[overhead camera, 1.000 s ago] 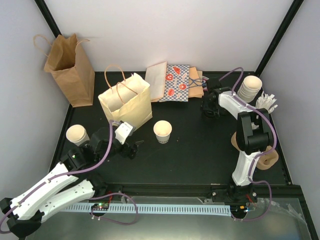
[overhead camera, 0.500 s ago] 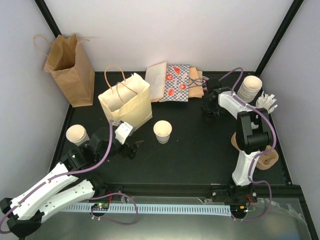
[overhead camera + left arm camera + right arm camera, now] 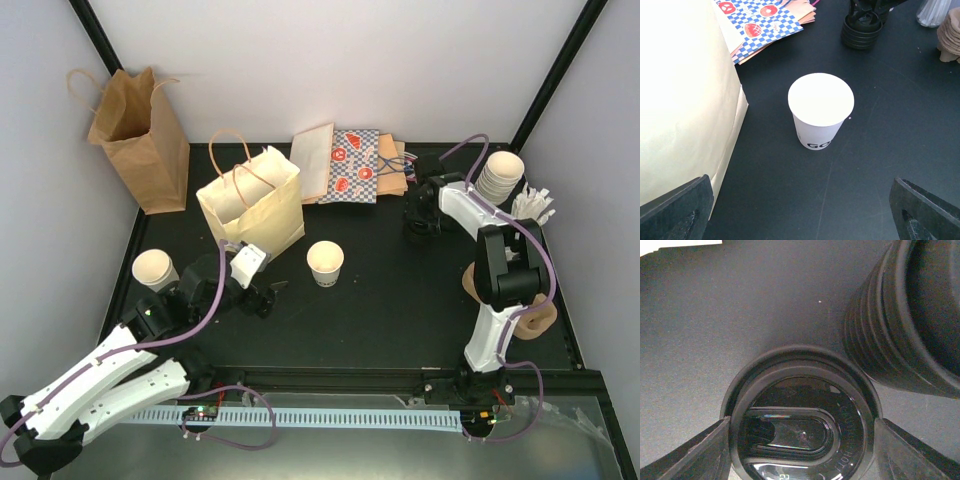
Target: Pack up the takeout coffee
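Narrowed since a second ago, the right tool (image 3: 801, 426) now has its two fingers (image 3: 690, 455) pressed against opposite sides of a black lid (image 3: 800, 385), clamping it; the left arm has not moved. Nearest the bases, the left tool (image 3: 270, 296) sits high over the counter (image 3: 400, 300), its fingers spread wide and holding nothing. Just ahead of it a white paper cup (image 3: 821, 112) stands upright on the counter, apart from those fingers and beside a cream bag (image 3: 680, 100). A second cup (image 3: 153, 268) stands near the counter's left edge. Farther back, another stack of black lids (image 3: 910, 315) sits just beside the clamped lid. A stack of cups (image 3: 498, 175) stands at the far right.
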Tool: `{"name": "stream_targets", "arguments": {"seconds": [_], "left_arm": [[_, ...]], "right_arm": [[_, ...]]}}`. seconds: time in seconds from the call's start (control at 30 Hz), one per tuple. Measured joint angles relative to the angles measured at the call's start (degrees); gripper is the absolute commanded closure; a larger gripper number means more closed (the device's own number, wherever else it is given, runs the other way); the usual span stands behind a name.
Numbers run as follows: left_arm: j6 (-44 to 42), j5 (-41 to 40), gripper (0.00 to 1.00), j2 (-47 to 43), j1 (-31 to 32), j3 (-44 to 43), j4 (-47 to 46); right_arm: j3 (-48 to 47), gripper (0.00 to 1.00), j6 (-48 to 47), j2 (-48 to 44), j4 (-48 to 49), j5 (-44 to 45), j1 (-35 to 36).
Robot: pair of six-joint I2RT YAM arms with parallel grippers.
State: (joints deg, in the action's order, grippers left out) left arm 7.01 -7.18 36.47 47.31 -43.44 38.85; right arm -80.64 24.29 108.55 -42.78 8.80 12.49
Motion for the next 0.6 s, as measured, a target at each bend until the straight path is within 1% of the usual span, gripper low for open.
{"name": "stream_targets", "arguments": {"seconds": [0.4,0.6], "left_arm": [[0.0,0.0,0.01,0.0,0.0,0.0,0.0],[0.0,0.0,0.01,0.0,0.0,0.0,0.0]], "right_arm": [[1.0,0.26,-0.4,-4.1,-0.3,-1.9,0.7],[2.0,0.26,-1.4,-5.0,-0.9,1.8,1.5]]}}
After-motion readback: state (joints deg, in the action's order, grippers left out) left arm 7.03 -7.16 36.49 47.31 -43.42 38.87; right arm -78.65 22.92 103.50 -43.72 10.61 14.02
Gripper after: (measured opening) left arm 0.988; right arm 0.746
